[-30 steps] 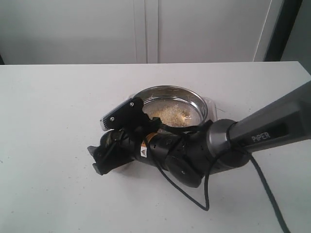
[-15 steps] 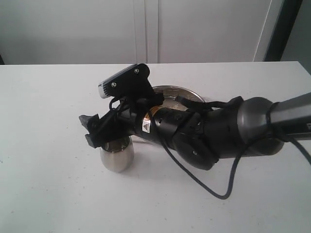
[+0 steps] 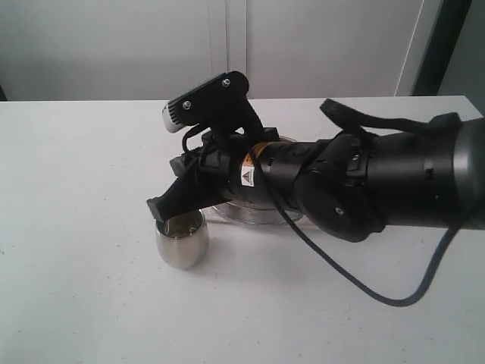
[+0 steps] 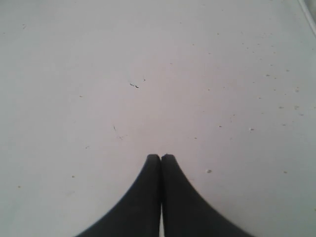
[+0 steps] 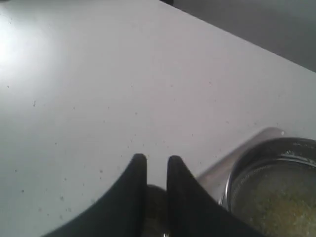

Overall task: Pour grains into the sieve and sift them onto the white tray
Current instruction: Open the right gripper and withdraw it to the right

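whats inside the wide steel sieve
Fine yellow and pale grains on the round steel sieve's mesh; the right black arm covers most of it in the exterior view.

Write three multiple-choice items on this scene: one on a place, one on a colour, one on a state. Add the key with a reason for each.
1. Where does the steel cup stand, relative to the sieve?
A) inside it
B) on the table, outside it
C) stacked under it

2. What colour are the grains in the sieve?
A) dark red
B) blue
C) pale yellowish

3. The left claw is
A) shut, holding nothing
B) wide open
C) clamped on the steel cup

Key:
1 B: the exterior view shows the cup upright on the tabletop, apart from the sieve.
2 C: the right wrist view shows a pale yellowish layer inside the steel ring.
3 A: the left wrist view shows its two fingers pressed together over bare table.
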Tool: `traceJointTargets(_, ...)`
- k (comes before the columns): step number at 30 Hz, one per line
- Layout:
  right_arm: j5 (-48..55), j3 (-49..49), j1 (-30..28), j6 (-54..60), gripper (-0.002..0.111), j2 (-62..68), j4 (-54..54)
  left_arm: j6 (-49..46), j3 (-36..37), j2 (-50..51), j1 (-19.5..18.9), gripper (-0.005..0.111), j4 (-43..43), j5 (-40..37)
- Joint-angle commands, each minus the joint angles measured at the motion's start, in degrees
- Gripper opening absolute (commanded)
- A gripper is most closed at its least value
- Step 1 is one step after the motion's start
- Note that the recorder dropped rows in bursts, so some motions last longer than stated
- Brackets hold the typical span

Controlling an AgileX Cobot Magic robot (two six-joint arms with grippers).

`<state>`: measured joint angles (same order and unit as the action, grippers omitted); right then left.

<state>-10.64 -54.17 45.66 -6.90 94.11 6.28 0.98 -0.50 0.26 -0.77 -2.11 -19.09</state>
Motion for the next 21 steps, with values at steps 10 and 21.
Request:
traceJointTargets(10, 26.9, -0.1, -1.2, -1.0, 0.0, -12.0, -1.6, 0.1, 0.5, -0.3, -0.2, 0.0, -0.3, -0.2)
traceJointTargets(21, 46.1, 0.0, -14.2, -0.8, 0.0, -18.0, -6.3, 0.1, 0.5, -0.3, -0.2, 0.0, -0.3, -0.2)
